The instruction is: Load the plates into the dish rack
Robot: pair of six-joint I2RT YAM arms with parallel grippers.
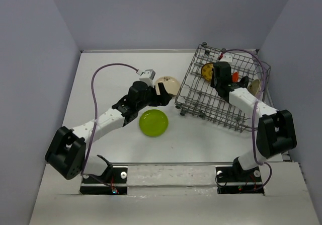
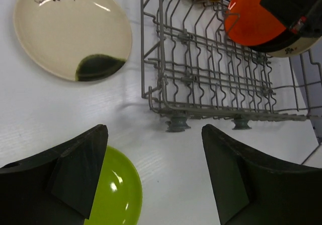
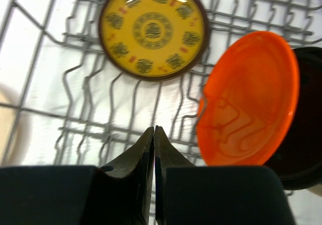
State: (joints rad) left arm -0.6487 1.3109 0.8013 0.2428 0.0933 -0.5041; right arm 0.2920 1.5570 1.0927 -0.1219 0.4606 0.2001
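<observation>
The dark wire dish rack [image 1: 201,101] stands at the right, also seen in the left wrist view [image 2: 211,79] and the right wrist view [image 3: 45,74]. In it are the brown and gold plate [image 1: 207,71] [image 3: 153,29], the orange plate [image 1: 234,77] [image 3: 249,101] standing tilted, and the black plate [image 3: 304,134] behind it. The cream plate [image 1: 170,83] [image 2: 65,28] and lime green plate [image 1: 153,123] [image 2: 115,195] lie on the table. My left gripper [image 1: 162,96] [image 2: 153,129] is open and empty between them, near the rack's corner. My right gripper [image 1: 219,74] [image 3: 154,129] is shut and empty over the rack, left of the orange plate.
Grey walls close in the white table [image 1: 115,79] at the left, back and right. The rack sits skewed against the right wall. Purple cables [image 1: 95,79] loop above both arms.
</observation>
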